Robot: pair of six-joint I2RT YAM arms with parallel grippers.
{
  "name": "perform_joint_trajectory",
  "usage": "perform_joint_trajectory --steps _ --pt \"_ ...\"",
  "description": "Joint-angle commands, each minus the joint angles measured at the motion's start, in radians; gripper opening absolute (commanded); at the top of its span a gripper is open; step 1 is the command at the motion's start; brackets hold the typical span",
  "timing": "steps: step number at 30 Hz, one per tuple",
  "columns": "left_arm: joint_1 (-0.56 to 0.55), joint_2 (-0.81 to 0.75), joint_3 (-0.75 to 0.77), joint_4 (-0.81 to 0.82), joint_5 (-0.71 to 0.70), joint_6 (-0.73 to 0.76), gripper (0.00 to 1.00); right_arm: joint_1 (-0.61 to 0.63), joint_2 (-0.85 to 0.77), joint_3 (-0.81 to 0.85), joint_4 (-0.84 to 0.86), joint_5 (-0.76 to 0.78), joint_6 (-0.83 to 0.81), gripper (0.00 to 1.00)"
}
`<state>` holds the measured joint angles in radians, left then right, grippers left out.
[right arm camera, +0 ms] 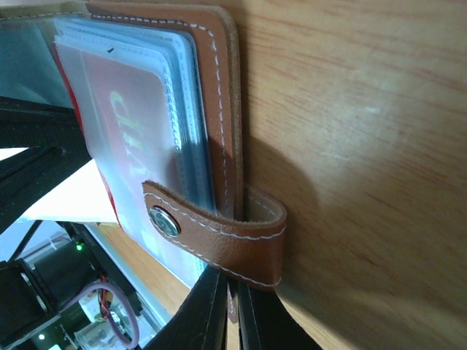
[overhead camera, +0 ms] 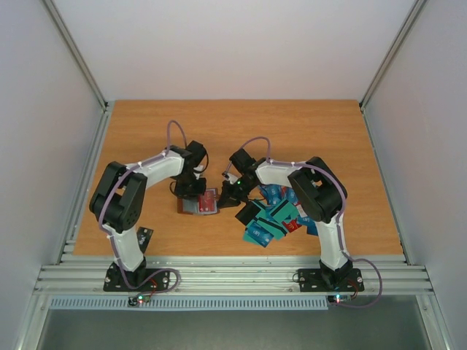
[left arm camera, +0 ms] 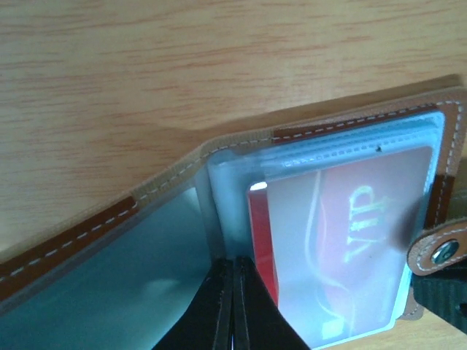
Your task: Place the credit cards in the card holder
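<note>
Hard to make out from above: card holder point(overhead camera: 204, 203) open on tabletop point(overhead camera: 146, 138), masked by both wrists, credit cards point(overhead camera: 273, 219) heaped right. Left hand point(left arm camera: 232, 266) clenched at clear sleeves point(left arm camera: 228, 182), angled down; right hand point(right arm camera: 231, 281) pinching strap point(right arm camera: 219, 233).

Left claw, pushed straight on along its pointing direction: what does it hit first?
The left claw, shut, has its tips at the clear sleeves by the fold of the card holder; it would likely press into those first. Depth is unclear.

The card holder point(overhead camera: 206, 203) lies open on the table point(overhead camera: 306, 131) between the left gripper point(left arm camera: 232, 273) and the right gripper point(right arm camera: 232, 306), one card point(left arm camera: 343, 240) in its sleeve point(left arm camera: 228, 191). The credit cards point(overhead camera: 271, 220) lie heaped right of the right gripper.
</note>
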<state>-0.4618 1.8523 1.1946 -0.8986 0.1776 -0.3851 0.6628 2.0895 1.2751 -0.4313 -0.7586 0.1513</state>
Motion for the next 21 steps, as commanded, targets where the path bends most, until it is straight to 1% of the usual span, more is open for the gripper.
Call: perform_joint_trajectory --steps 1,4,6,8,11,16,21 --pt "-0.012 -0.066 -0.024 -0.029 -0.025 -0.001 0.02 -0.006 -0.031 -0.015 -0.076 0.081 -0.032 0.09" --pt "-0.012 -0.100 -0.024 -0.038 -0.038 0.002 0.00 -0.010 -0.075 -0.015 -0.113 0.083 -0.050 0.12" --pt "-0.012 -0.120 -0.023 -0.040 -0.042 0.005 0.00 -0.009 -0.100 -0.004 -0.149 0.073 -0.064 0.16" --pt "-0.012 -0.135 -0.024 -0.033 -0.025 0.010 0.00 -0.010 -0.130 0.008 -0.184 0.067 -0.075 0.21" --pt "-0.012 -0.160 -0.035 -0.002 0.028 0.022 0.00 -0.009 -0.174 0.011 -0.201 0.046 -0.075 0.25" --pt "-0.012 -0.129 -0.062 0.068 0.103 0.028 0.00 0.001 -0.174 0.004 -0.119 -0.038 -0.005 0.30" --pt "-0.011 -0.078 -0.061 0.082 0.094 0.041 0.00 0.013 -0.108 0.024 -0.028 -0.065 0.092 0.34"
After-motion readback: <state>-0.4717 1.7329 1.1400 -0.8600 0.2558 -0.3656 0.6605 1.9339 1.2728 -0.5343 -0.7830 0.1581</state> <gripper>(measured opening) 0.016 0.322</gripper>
